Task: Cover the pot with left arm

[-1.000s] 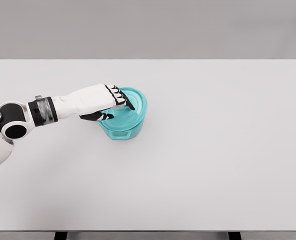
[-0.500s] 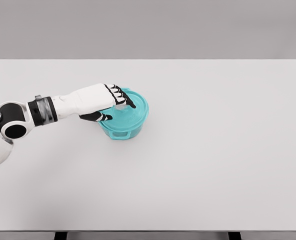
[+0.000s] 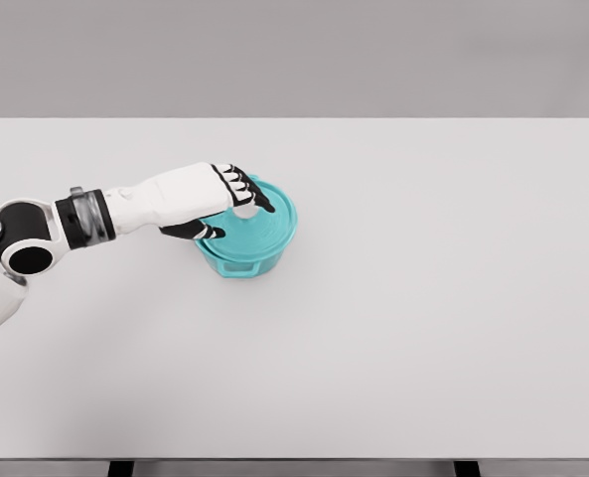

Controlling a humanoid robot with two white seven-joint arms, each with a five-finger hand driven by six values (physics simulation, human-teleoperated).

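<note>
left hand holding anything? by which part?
Yes: left hand grips the teal lid by its pale top knob, lid sitting over the pot.

1. The round teal pot (image 3: 242, 260) sits upright on the table, left of the middle. It has a small handle slot on its front wall.
2. The round flat teal lid (image 3: 259, 227) lies on top of the pot. It looks pushed a little toward the right and covers most of the pot's mouth.
3. The lid has a small pale knob (image 3: 244, 211) near its middle, partly hidden, so its shape is hard to tell.
</note>
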